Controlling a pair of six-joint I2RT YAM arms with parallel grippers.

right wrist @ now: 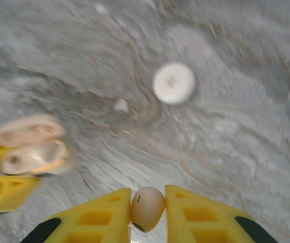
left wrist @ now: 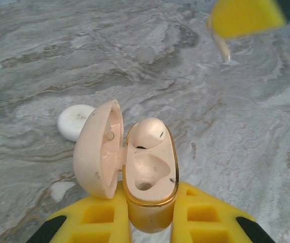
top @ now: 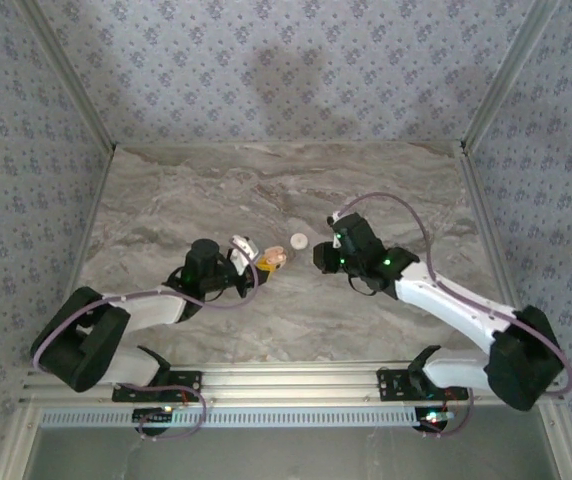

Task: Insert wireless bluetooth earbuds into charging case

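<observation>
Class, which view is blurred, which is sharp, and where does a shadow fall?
Right wrist view: motion-blurred, charging case and white disc smeared, earbud in the right tool crisper. Left wrist view: case sharp. Top view: soft shadow on back wall.

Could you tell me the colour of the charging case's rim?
Gold; the charging case shows best in left wrist view.
</observation>
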